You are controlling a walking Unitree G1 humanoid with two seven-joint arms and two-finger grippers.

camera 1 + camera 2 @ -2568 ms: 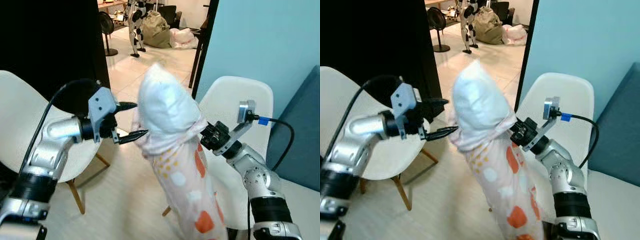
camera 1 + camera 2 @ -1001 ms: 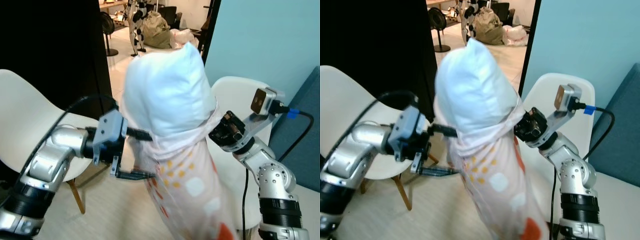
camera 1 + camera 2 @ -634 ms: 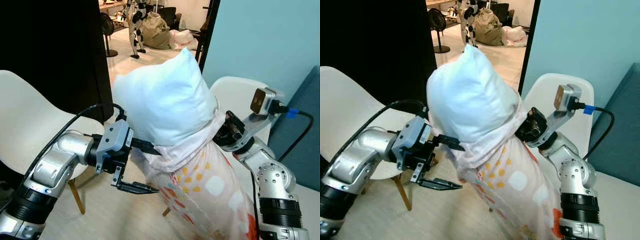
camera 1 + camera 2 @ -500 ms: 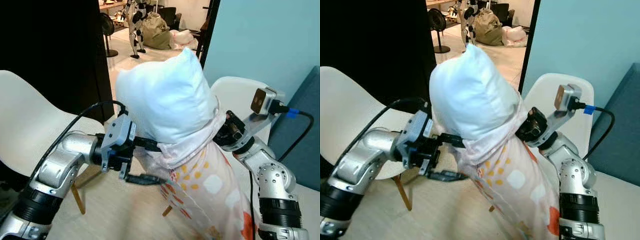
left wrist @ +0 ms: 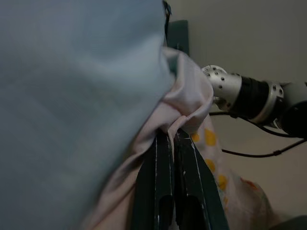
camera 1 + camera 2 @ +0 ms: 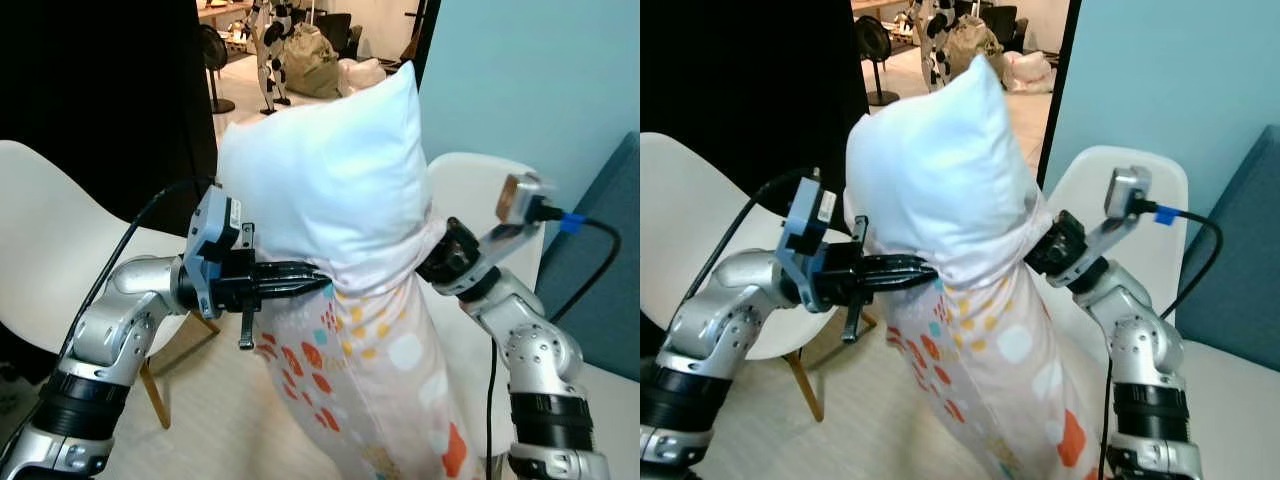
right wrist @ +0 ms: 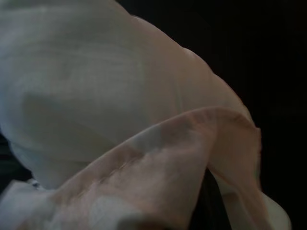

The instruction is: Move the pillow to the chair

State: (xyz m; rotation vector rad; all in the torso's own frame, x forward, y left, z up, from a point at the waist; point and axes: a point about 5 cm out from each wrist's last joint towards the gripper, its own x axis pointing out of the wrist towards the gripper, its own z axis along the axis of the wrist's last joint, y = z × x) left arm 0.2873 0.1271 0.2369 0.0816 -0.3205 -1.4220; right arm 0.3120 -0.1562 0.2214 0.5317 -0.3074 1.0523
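Left gripper (image 6: 300, 280): closest to the camera, reaching in from the left at mid height. Its two black fingers (image 5: 165, 177) lie pressed together, with a fold of the pillowcase hem pinched between their tips. Closed on cloth, no gap to be seen.

Right gripper (image 6: 1052, 243): comes in from the right at about the same height, its tip buried in the pillowcase edge. The fingers are hidden by the cloth, so how far they stand apart cannot be told. The wrist view is close on pale fabric folds with darkness behind.

Pillow (image 6: 330, 190): held up in the air between the two grippers, standing roughly upright. The white pillow pokes out of the top, one corner pointing up.

Pillowcase (image 6: 385, 390): pale pink with orange, yellow and white spots, hanging down below the grippers towards the bottom edge of the head views. Its open hem is bunched around the pillow's middle, where both grippers meet it.

Left chair (image 6: 40, 260): white shell seat on wooden legs, behind the left arm. The pillow does not touch it.

Right chair (image 6: 1140, 200): white shell, just behind the pillow and the right arm, against the blue wall (image 6: 540, 80). Partly covered by the pillow; contact cannot be told.

Sofa (image 6: 610, 270): dark blue, at the right edge.

Far room: through the doorway, a tiled floor (image 6: 250, 130) and bags (image 6: 310, 60).
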